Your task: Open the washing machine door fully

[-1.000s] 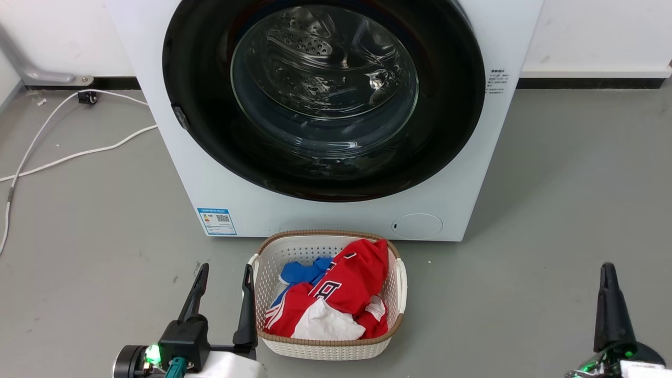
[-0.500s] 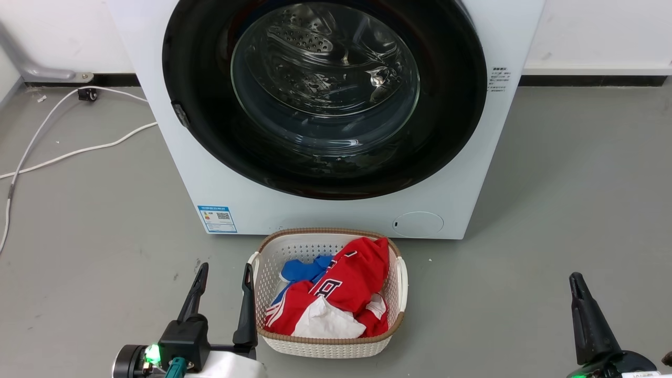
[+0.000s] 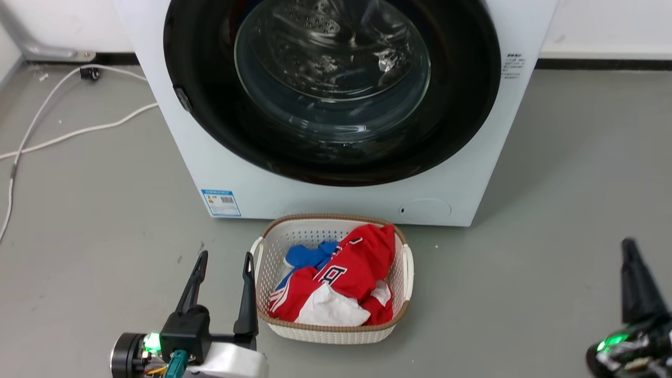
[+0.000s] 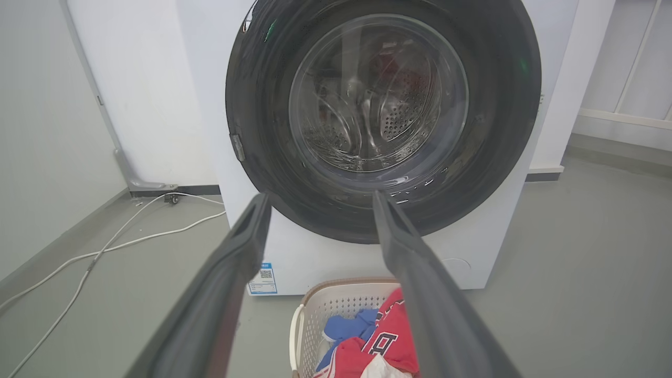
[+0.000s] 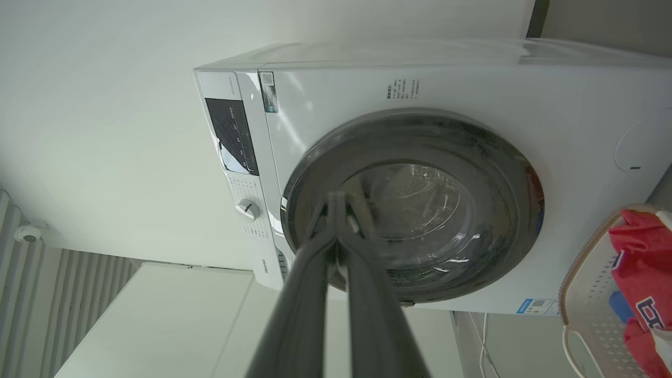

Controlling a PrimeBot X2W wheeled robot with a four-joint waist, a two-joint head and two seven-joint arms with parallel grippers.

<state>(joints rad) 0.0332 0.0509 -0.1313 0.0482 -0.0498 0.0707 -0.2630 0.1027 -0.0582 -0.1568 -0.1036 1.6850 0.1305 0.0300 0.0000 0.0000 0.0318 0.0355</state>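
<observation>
the washing machine door [image 3: 332, 79] takes up the top middle of the head view: big round thing with a glossy black rim and a clear domed glass centre, and you can see the holed steel drum through the glass. it looks shut, lying flat against the front of the white machine [image 3: 367, 202], with a small latch tab [image 3: 182, 98] on the left side of the rim. lower on the machine front there's a blue sticker [image 3: 221, 202] at the left corner and a small round flap [image 3: 425, 209] toward the right. right in front of the machine, centre frame, a white laundry basket [image 3: 325, 335] with a brown rim sits on the grey floor [image 3: 551, 184], holding a red garment [image 3: 362, 252], something blue [image 3: 307, 255] and a white cloth [image 3: 331, 312]. a white cable [image 3: 79, 131] snakes across the floor at upper left. the left gripper [image 3: 226, 255] is at the lower left, just beside the basket's left edge, fingers spread apart with nothing between them, well short of the door. the right gripper [image 5: 336, 202] is at the lower right of the head view, a bit blurry there; in its own wrist view the two fingers are pressed together at the tips, grasping nothing, pointing toward the door but not touching it.
</observation>
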